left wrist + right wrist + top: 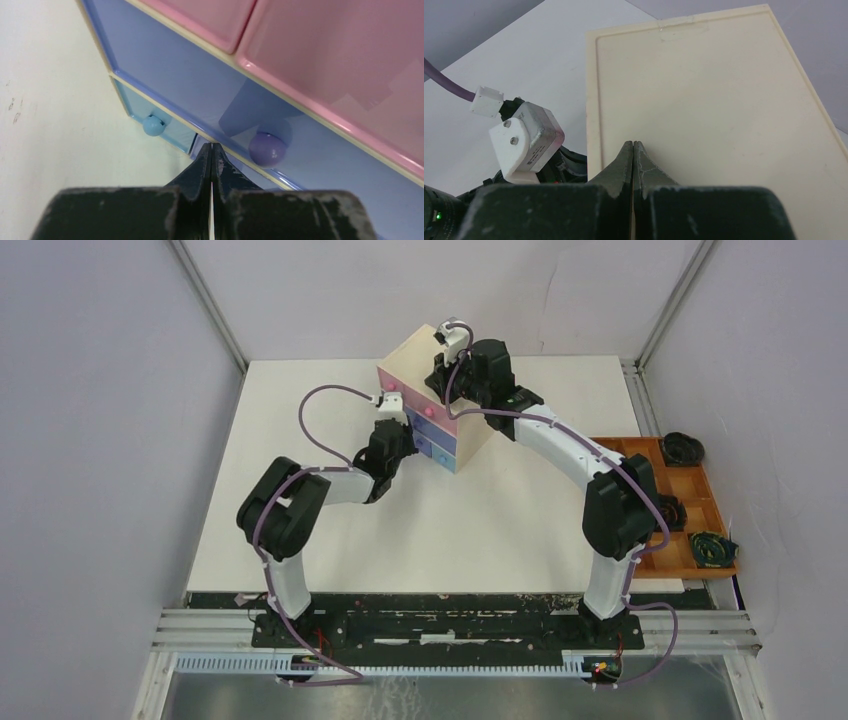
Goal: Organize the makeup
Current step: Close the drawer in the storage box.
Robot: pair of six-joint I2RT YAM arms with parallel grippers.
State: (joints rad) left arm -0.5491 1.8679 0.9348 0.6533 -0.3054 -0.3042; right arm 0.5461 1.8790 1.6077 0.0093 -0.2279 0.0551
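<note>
No makeup shows in any view. The beige drawer box [440, 390] stands at the table's back middle, all its drawers shut. My left gripper [400, 440] is shut and empty, its tips [211, 146] against the box front at the seam below the purple drawer [190, 75], just left of the purple knob [268, 148]. A blue knob [153, 125] sits further left. Pink drawers [340, 55] are above. My right gripper [447, 380] is shut and empty, its tips [633, 144] resting over the beige box top [704, 100].
An orange-brown tray [690, 502] with dark coiled items sits off the table's right edge. The left arm's wrist camera [526, 140] shows beside the box. White table [300, 490] surrounds the box; grey walls enclose the cell.
</note>
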